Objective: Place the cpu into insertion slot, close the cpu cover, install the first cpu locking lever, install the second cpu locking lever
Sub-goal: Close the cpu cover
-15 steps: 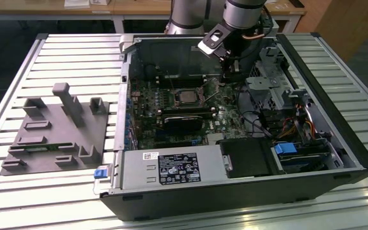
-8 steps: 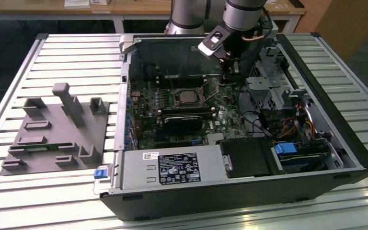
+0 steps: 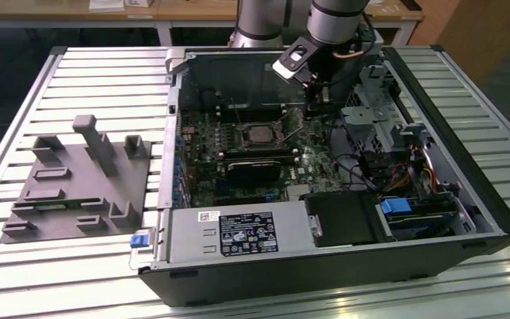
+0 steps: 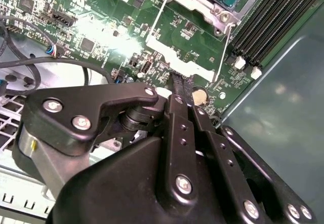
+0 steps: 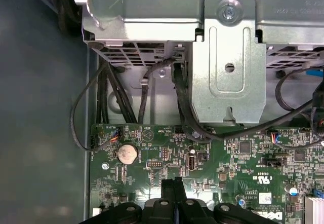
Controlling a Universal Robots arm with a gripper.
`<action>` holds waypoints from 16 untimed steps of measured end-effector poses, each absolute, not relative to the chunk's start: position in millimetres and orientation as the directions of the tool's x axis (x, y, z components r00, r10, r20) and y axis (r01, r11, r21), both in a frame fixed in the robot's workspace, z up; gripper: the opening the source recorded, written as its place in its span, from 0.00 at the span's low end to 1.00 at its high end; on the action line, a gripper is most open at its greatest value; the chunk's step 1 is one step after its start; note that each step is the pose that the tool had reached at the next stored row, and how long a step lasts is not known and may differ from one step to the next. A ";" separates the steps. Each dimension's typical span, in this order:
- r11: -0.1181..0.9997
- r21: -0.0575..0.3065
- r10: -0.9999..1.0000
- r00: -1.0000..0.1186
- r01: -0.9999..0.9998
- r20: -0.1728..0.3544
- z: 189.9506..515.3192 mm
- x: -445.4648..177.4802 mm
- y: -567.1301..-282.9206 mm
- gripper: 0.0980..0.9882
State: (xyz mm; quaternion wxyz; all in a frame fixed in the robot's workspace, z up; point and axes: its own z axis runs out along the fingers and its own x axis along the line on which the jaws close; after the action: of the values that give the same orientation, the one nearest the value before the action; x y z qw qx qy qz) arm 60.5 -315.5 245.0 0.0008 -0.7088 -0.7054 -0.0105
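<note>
Silver slatted metal tabletop (image 3: 104,66) carries an open black computer case (image 3: 326,276), lying on its side across the centre and lower right of the exterior view. A grey moulded plastic fixture with upright posts (image 3: 69,193) sits on the exterior view's left, apart from the case. A grey robot arm (image 3: 335,23) comes down from upper centre into the case.

A green motherboard (image 3: 206,143) covers the case floor, and a bare steel drive cage (image 5: 228,57) stands at its edge.

The black two-fingered tool (image 3: 315,106) is closed. In both wrist views its fingers (image 4: 181,82) meet with nothing visible between them, and the tips hang low over the board beside a round silver coin battery (image 5: 126,154).

The silver-rimmed square insertion slot (image 3: 275,136) lies centre frame, lower left of the tool and apart from it. The small grey-topped square cpu (image 3: 257,135) sits in it. The thin silvery cpu cover frame (image 4: 195,1) stands open, swung away from the chip. Two thin wire levers (image 4: 158,21) run along the socket's sides; whether they are latched, cannot tell.
</note>
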 end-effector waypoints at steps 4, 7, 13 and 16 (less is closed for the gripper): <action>-0.005 0.014 1.000 0.005 1.000 0.016 244.7 56.3 -315.5 0.02; -0.005 0.014 1.000 0.005 1.000 0.016 244.4 52.7 -315.5 0.02; -0.005 0.014 1.000 0.005 1.000 0.016 244.1 43.6 -315.5 0.02; -0.005 0.014 1.000 0.005 1.000 0.016 243.9 38.9 -315.3 0.02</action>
State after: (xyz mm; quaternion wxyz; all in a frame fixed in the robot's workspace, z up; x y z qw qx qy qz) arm 38.9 -315.3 243.9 0.0008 -0.7088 -0.7054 -0.0105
